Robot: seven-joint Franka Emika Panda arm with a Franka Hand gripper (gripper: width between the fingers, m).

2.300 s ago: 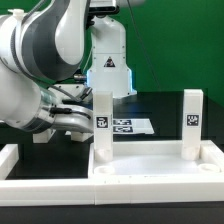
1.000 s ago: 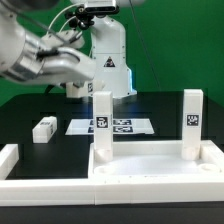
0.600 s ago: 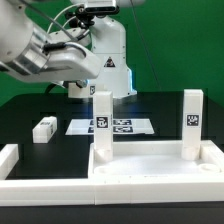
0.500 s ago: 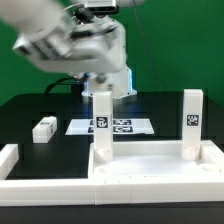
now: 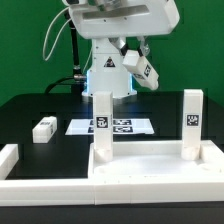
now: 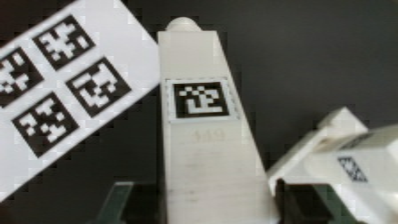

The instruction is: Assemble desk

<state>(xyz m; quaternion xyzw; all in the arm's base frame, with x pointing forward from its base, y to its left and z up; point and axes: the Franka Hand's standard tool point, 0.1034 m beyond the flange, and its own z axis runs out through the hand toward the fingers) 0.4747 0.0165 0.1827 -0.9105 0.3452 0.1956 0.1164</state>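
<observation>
The white desk top lies at the front with two legs standing upright in it, one toward the exterior view's left and one toward its right. A loose leg lies on the black table at the left. My gripper is high above the table, shut on another tagged leg, which hangs tilted. In the wrist view this leg runs out from between the fingers of the gripper, its pointed end away from me.
The marker board lies behind the desk top and shows beside the held leg in the wrist view. A white border rail runs along the front left. The robot base stands at the back.
The arm has swung from low at the exterior view's left up and over to the right. The gripper with its leg is now high above the upright legs.
</observation>
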